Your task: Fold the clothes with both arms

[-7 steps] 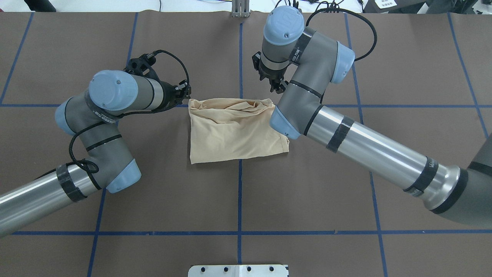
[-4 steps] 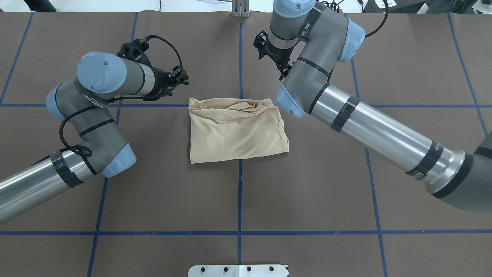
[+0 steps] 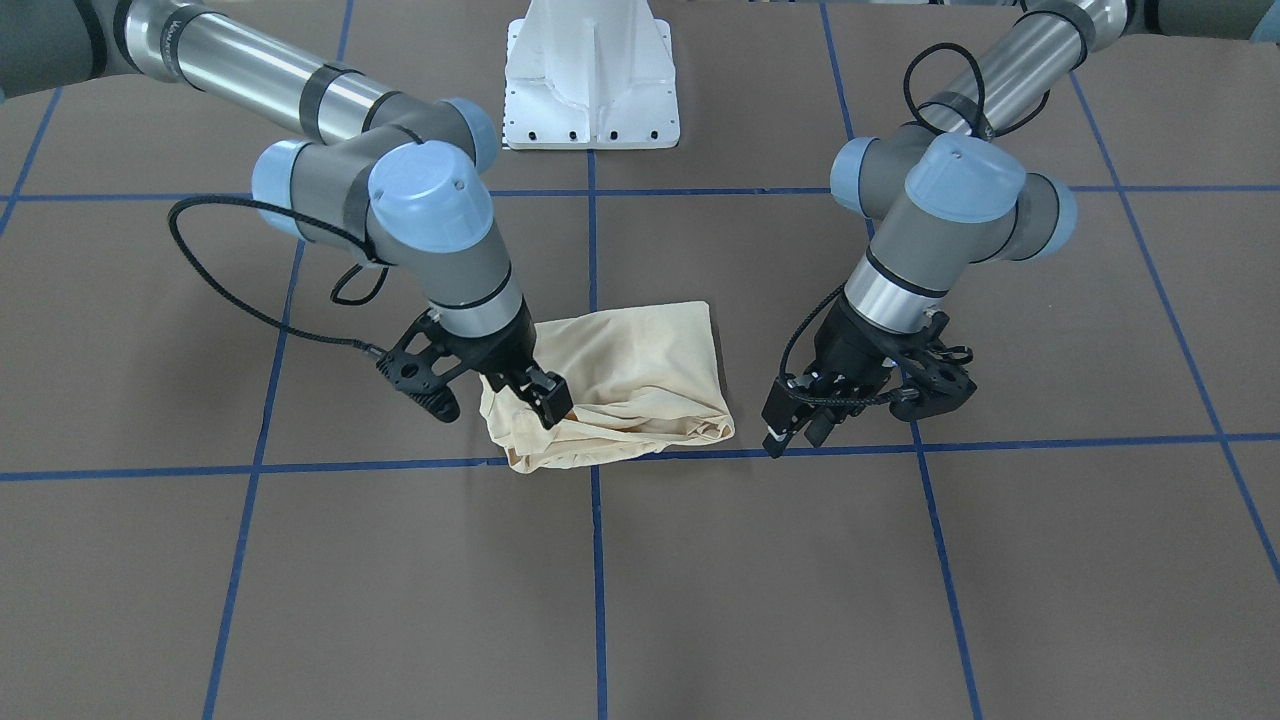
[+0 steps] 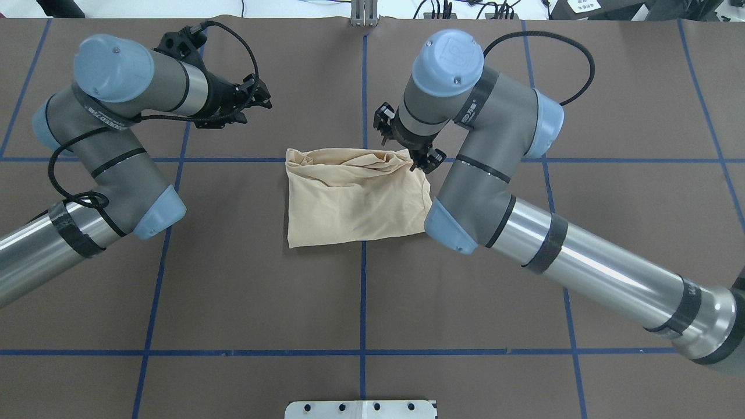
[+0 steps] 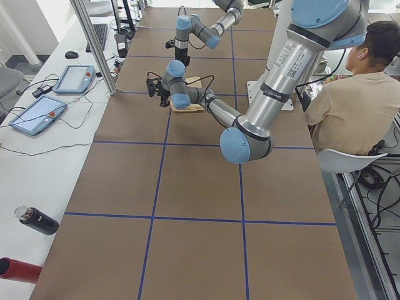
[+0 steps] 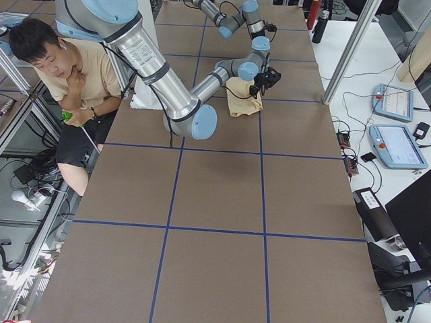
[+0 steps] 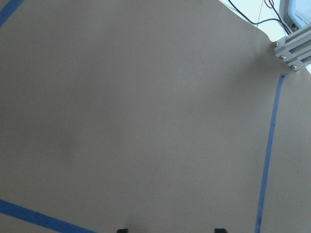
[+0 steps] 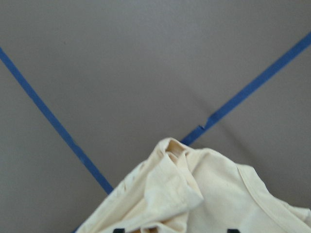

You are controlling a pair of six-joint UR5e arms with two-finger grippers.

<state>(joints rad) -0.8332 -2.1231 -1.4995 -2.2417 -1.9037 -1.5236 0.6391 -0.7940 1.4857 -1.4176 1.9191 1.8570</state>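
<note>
While the cream-yellow T-shirt (image 4: 355, 201) lies folded into a rough rectangle at the middle of the brown table (image 4: 262, 302), straddling the centre blue tape line (image 4: 362, 302), its far edge sits bunched in loose folds along the cross line there. The right arm (image 4: 483, 174) bends over the shirt's right edge and holds the right gripper (image 4: 425, 161) above the far right corner of the cloth. In the right wrist view its fingertips (image 8: 233, 231) stand spread apart with the rumpled fabric below them, not pinched. They do not touch the cloth. The left arm (image 4: 116, 151) carries the left gripper (image 4: 263, 99) over bare table to the far left of the shirt, well apart from it. The left wrist view shows that gripper's jaws released too, with nothing between them.
</note>
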